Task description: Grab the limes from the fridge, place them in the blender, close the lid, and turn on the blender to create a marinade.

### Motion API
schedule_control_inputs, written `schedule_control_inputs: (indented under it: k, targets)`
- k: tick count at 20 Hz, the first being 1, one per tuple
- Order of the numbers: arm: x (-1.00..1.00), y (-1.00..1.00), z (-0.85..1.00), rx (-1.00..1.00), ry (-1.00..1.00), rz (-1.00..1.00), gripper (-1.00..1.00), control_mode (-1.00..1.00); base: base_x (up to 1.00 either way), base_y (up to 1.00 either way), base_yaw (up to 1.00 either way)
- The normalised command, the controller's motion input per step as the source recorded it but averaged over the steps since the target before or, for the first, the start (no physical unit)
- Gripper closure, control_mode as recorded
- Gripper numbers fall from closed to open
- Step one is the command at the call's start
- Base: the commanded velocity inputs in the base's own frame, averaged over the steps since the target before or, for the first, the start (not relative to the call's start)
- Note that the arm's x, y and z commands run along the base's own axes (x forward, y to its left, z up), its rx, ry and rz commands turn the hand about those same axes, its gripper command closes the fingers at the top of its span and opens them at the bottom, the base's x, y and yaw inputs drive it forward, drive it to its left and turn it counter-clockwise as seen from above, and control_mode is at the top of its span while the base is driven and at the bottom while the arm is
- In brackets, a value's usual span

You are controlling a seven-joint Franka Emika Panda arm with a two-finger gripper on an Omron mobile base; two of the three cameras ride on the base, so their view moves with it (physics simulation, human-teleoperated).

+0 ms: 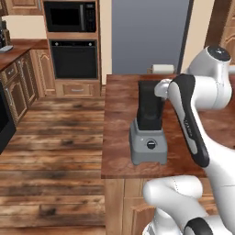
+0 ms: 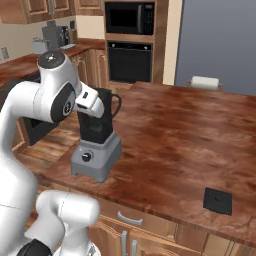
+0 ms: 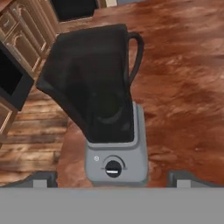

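The blender (image 3: 111, 127) stands on the wooden island counter (image 2: 180, 130), near its left front corner. It has a light-grey base with a black dial (image 3: 113, 168) and a dark jar (image 1: 150, 105) with a side handle. My gripper (image 3: 113, 180) hovers above the blender, open, with nothing between its fingertips (image 3: 43, 179). The jar's top is uncovered, and its inside is too dark to make out. The black square lid (image 2: 217, 201) lies flat on the counter near the front right edge. The closed grey fridge (image 1: 149, 32) stands behind the island. The limes are out of view.
A white stool back shows beyond the island's far edge. A black wall oven (image 1: 73, 58) and microwave (image 1: 69, 16) are at the back left. A side counter with a coffee machine (image 2: 54, 35) runs along the left wall, across a wood floor (image 1: 55, 147).
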Motion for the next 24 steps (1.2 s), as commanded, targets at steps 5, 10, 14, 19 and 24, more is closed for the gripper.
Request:
schedule_control_inputs:
  k: [5,10,14,19,24]
  targets:
    - [-0.1,0.0,0.0,0.0,0.0,0.0,-1.0,-1.0,0.0,0.0,0.0]
    - [-0.12,0.0,0.0,0.0,0.0,0.0,-1.0,1.0,-0.65,0.0,0.03]
    - [0.0,0.0,0.0,0.0,0.0,0.0,-1.0,1.0,-0.71,0.02,0.03]
    - [0.0,0.0,0.0,0.0,0.0,0.0,-1.0,1.0,-0.17,-0.11,-0.44]
    - [0.0,0.0,0.0,0.0,0.0,0.0,-1.0,1.0,0.0,-0.23,-0.85]
